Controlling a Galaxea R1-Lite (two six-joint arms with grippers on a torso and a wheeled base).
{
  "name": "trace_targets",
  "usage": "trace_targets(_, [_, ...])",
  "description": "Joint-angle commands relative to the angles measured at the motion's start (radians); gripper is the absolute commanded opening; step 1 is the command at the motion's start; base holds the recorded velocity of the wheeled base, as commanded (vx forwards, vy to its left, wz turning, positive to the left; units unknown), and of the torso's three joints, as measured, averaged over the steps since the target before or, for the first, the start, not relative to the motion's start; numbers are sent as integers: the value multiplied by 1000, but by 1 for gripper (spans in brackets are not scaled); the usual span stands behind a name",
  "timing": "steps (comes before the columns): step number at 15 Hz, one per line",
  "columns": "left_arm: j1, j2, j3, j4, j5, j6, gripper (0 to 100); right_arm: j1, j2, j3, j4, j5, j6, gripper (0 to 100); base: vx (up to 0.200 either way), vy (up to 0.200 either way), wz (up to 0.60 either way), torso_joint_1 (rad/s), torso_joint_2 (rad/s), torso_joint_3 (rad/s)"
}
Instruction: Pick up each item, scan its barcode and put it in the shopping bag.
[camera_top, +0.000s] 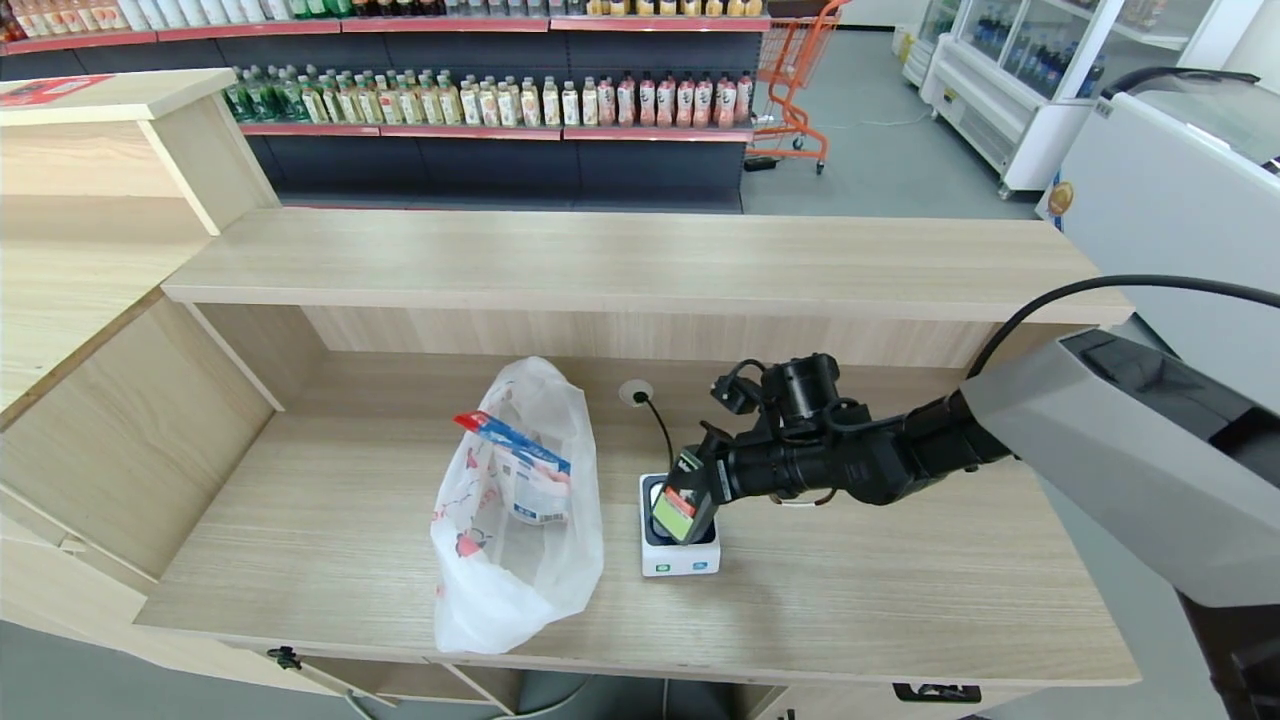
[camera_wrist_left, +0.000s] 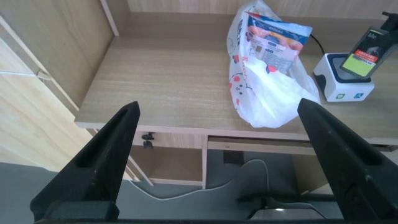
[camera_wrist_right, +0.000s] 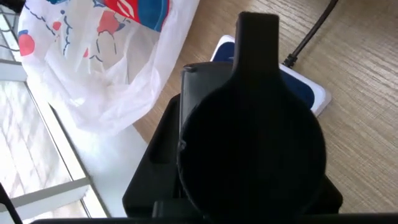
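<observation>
In the right wrist view a dark mass (camera_wrist_right: 249, 149) close to the lens, claw or load I cannot tell, covers most of the white scanner (camera_wrist_right: 308, 93). There the cable (camera_wrist_right: 311, 31) runs off the top edge, and the shopping bag (camera_wrist_right: 93, 68) is cut by the top edge. In the head view the item (camera_top: 682, 508) held by the right claw (camera_top: 693, 482) hides the scanner's window. The snack packet (camera_top: 525, 475) is half veiled by the bag's plastic. The left claw (camera_wrist_left: 217, 107) is out of this view.

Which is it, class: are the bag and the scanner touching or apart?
Apart. The head view shows a strip of bare counter between the bag and the scanner.
</observation>
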Motion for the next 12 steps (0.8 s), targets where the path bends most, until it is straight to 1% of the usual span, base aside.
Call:
trace_targets(1, [0,2,0,0,-1,0,100,4,5,-2,2,-3,1,0,0,0,0,0,0,0])
trace_targets(2, [0,2,0,0,0,0,100,2,2,-3,2,-3,9,0,0,0,0,0,0,0])
trace_targets(5, [0,2,0,0,-1,1,100,13,-64,-59,11,0,130,0,0,0,0,0,0,0])
trace_targets(6, [0,2,0,0,-1,1,100,8,-124,-51,11,0,125,0,0,0,0,0,0,0])
trace_targets(8, [0,2,0,0,-1,1,100,-19,-202,-11,11,-3,33,0,0,0,0,0,0,0])
trace_targets(9, [0,2,0,0,-1,1,100,-67,-268,63,5,-3,-132,0,0,0,0,0,0,0])
trace_targets(10, [0,2,0,0,-1,1,100,-100,-311,119,2,2,-247,0,0,0,0,0,0,0])
trace_targets(11, [0,0,0,0,-1,3,100,-131,-352,173,1,12,-336,0,0,200,0,2,7,2])
trace_targets(12, [0,2,0,0,-1,1,100,-147,-395,225,1,57,-367,0,0,200,0,2,2,-2])
